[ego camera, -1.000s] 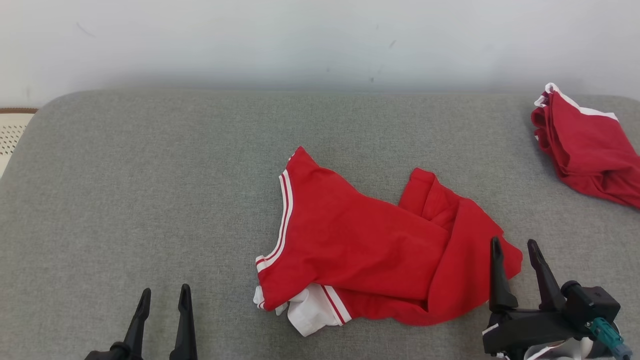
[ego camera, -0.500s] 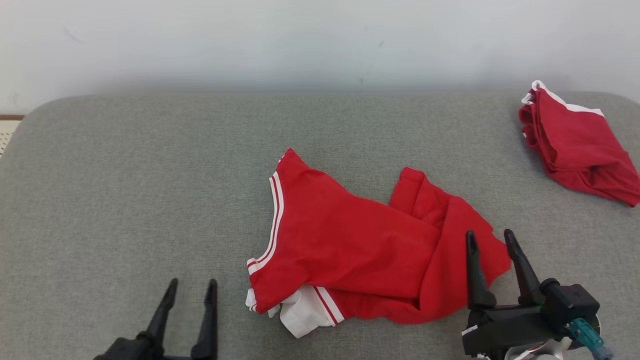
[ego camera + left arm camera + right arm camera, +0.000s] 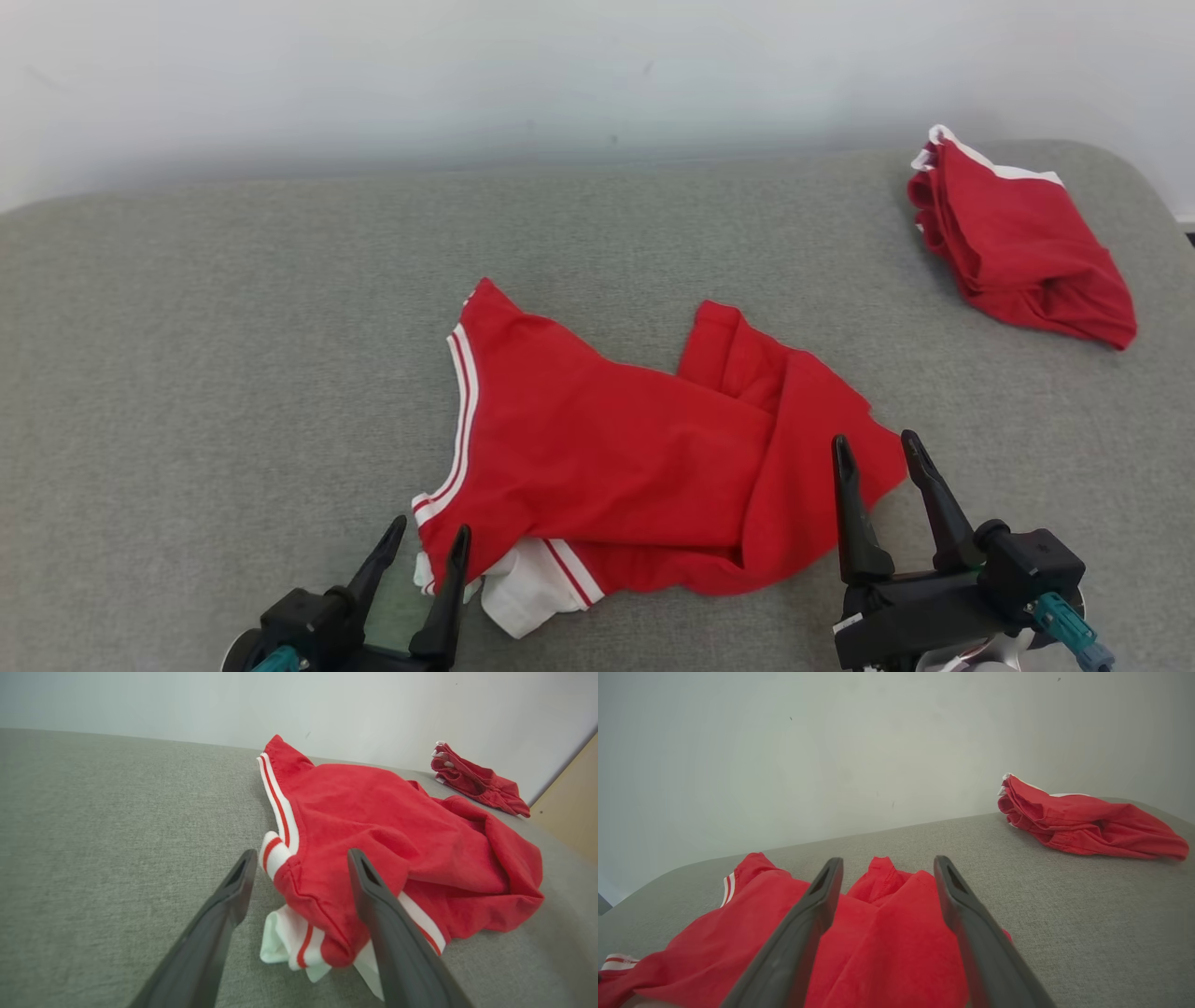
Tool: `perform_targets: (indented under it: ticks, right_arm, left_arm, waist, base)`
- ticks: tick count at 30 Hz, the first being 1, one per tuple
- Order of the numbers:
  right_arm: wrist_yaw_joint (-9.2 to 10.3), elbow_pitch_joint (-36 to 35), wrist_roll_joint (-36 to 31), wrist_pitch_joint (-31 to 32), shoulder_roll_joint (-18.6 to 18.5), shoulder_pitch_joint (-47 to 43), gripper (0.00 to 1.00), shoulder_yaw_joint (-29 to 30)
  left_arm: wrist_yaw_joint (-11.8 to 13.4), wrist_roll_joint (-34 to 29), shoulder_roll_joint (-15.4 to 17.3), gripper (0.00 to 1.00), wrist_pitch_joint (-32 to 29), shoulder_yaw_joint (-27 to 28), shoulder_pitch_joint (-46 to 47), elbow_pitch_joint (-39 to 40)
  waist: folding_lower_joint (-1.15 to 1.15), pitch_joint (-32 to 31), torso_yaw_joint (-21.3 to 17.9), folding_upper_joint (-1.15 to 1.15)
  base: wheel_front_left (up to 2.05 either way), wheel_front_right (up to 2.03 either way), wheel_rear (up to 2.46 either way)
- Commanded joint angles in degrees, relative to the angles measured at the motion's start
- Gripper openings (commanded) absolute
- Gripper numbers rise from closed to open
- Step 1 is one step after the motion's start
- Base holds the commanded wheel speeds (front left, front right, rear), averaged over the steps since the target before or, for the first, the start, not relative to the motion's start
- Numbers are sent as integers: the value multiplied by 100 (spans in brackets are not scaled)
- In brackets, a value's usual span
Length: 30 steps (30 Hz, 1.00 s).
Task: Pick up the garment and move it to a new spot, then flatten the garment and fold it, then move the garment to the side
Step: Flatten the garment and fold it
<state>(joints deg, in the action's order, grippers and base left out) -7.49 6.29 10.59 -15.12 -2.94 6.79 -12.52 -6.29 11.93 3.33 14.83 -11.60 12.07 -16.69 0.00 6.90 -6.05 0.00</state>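
While lying crumpled near the middle of the grey mattress [image 3: 233,327], shows as a red garment [image 3: 616,467] with white striped trim on its left edge and white cloth poking out at the near-left corner. Brackets that corner with the left gripper [image 3: 431,525], fingers spread wide, clamping nothing. Hovers over the near-right edge with the right gripper [image 3: 874,437], fingers released too, empty. Shows a second folded red garment [image 3: 1018,252] far right, well apart

Your left pincer [image 3: 431,525] and right pincer [image 3: 873,437] are matte black, blocky at the root, each with two long tapering fingers [image 3: 851,523]; a teal connector [image 3: 1060,623] sticks out beside the right one.
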Motion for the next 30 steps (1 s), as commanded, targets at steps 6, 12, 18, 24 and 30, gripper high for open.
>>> perform_targets:
  ticks: [6, 12, 18, 24, 30]
  right_arm:
    - [-1, 17, 74, -8, 7, 81, 100, -61]
    - [-1, -6, 98, -9, 8, 19, 100, -20]
    - [-1, -26, 131, -9, 7, -53, 100, -35]
    - [-1, -23, 187, -8, 6, -53, 100, -18]
    - [-1, -9, 223, -9, 6, -78, 100, 40]
  left_arm:
    - [-49, 125, 133, 100, -234, -98, 257, -447]
    - [-8, 114, 214, 0, -90, -46, 442, -469]
    - [114, 45, 306, 0, 0, 58, 358, -78]
    - [255, 78, 354, 0, -9, 135, -55, 979]
    - [380, 20, 438, 0, -443, 27, -523, 2080]
  waist:
    - [0, 85, -261, 0]
    - [0, 64, -253, 0]
    - [0, -15, 43, 0]
    - [0, -60, 405, 0]
    - [0, -77, 634, 0]
  base:
    - [0, 0, 0]
    - [0, 0, 0]
    - [0, 0, 0]
    - [0, 0, 0]
    - [0, 0, 0]
